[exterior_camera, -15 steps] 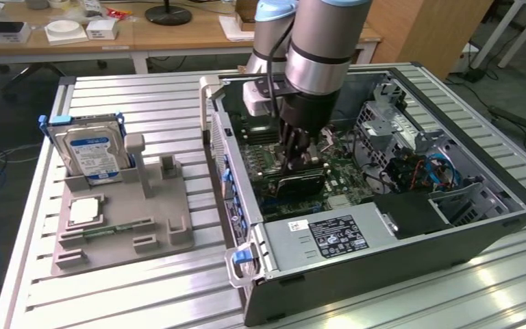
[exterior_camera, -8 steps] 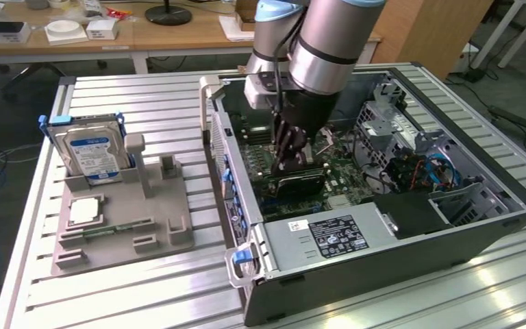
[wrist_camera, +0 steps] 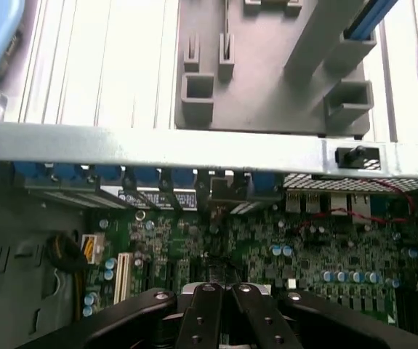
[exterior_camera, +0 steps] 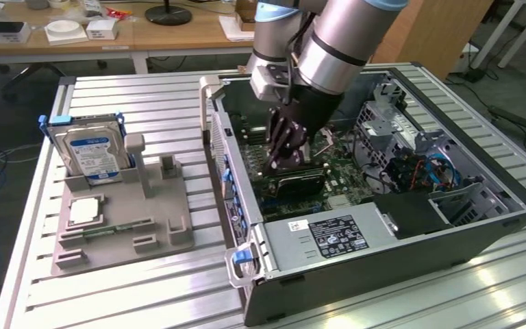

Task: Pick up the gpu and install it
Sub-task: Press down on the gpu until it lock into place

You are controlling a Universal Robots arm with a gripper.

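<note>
The arm reaches down into the open case [exterior_camera: 372, 226], which lies on its side on the slatted surface [exterior_camera: 135, 96]. The hand [exterior_camera: 287, 159] is low inside the case, just above the motherboard [exterior_camera: 336, 185], and its fingers [wrist_camera: 219, 316] are clenched together.

The gpu [exterior_camera: 298, 181] lies under the hand: a dark flat card, resting across the motherboard near the case wall that faces the holder. From the exterior view the fingertips seem to press on its upper edge or to touch it, but I cannot tell whether they pinch it or only push on it. In the wrist view the closed fingers stand over the board, and a small bright part of the card [wrist_camera: 216, 289] shows between them.

On the grey holder [exterior_camera: 121, 212] outside the case, the hard drive [exterior_camera: 92, 154] with the blue label stands upright in its slot, and a narrow green RAM stick [exterior_camera: 107, 228] lies flat lower down. The upright slots beside the drive hold nothing.

My judgement is that the picking up is done, because the card is already inside the case and not on the holder. The installing looks like it is at its late stage, with the card at or in its slot. I cannot see whether it sits fully in the slot.
</note>
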